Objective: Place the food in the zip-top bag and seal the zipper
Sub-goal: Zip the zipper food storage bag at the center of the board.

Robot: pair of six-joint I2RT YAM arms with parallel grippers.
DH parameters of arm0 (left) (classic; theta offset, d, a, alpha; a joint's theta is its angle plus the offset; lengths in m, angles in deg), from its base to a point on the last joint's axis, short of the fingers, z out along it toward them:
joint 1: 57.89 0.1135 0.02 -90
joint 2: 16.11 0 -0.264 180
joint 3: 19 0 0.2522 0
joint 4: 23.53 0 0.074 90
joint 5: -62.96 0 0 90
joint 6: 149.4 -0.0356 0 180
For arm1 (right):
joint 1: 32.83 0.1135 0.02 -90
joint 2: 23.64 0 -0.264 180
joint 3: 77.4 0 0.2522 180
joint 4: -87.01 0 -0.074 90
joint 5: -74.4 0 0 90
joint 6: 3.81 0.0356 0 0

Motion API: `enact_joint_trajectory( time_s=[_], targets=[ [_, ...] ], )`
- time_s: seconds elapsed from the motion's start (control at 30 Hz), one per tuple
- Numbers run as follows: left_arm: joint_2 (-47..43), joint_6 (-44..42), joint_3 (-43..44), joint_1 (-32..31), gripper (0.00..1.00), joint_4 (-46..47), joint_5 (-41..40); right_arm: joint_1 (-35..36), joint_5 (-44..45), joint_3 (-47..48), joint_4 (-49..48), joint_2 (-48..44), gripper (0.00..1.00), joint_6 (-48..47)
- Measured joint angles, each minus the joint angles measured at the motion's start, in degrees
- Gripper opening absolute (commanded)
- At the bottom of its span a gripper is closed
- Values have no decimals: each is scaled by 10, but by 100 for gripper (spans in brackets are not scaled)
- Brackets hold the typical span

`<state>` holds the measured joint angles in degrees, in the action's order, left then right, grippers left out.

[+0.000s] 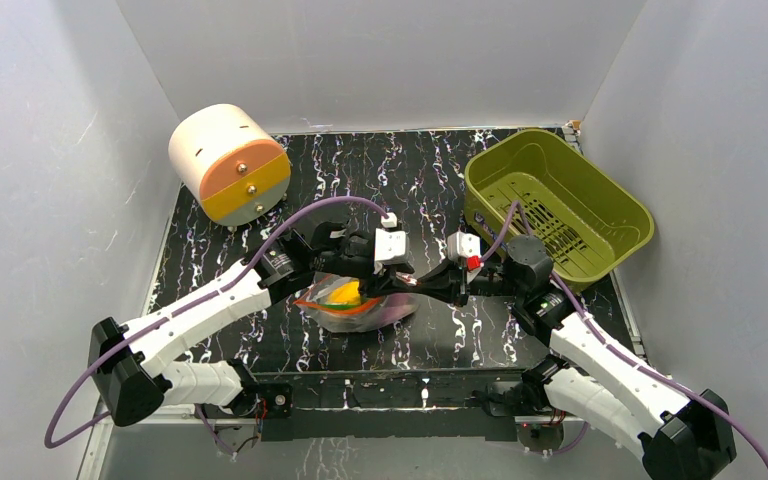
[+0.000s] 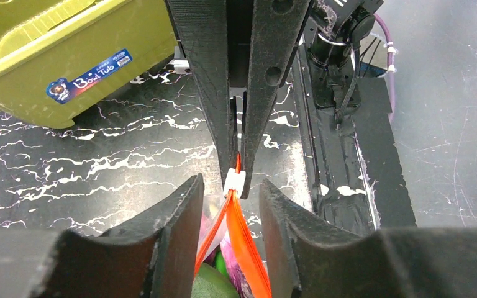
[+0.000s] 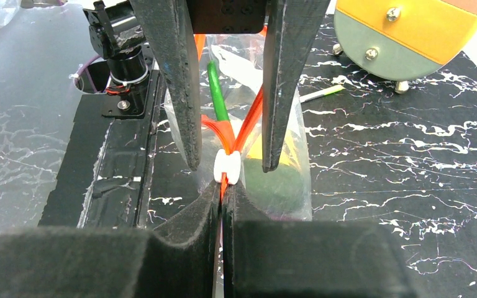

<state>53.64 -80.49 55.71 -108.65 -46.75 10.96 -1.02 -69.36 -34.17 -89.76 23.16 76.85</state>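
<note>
The right gripper [image 3: 223, 191] pinches the zipper [image 3: 253, 118] just beside its white slider [image 3: 227, 174], which sits between the left gripper's [image 3: 231, 165] parted fingers.

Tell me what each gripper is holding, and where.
The right gripper pinches the orange zipper just beside its white slider. The left gripper is open around it, holding nothing.

Plain white walls [image 1: 380, 60] enclose a black tabletop [image 1: 410, 170] veined with white.

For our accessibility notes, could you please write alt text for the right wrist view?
The right gripper is shut on the orange-red zipper just below its white slider. The left gripper, open, straddles the slider from above; food shows inside the clear bag.
</note>
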Motion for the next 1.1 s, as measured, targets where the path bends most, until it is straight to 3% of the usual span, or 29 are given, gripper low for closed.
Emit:
enact_joint_trajectory(
  time_s=[0.23,0.63,0.8,1.1],
  targets=[
    [1,0,0,0,24,0,0,0,0,0,-1,0,0,1],
    [2,0,0,0,17,2,0,0,11,0,-4,2,0,9],
    [3,-6,0,-4,0,1,-7,1,17,0,-7,2,0,22],
    [-10,-16,0,-15,0,0,-42,6,59,-14,-17,-26,0,34]
  ],
)
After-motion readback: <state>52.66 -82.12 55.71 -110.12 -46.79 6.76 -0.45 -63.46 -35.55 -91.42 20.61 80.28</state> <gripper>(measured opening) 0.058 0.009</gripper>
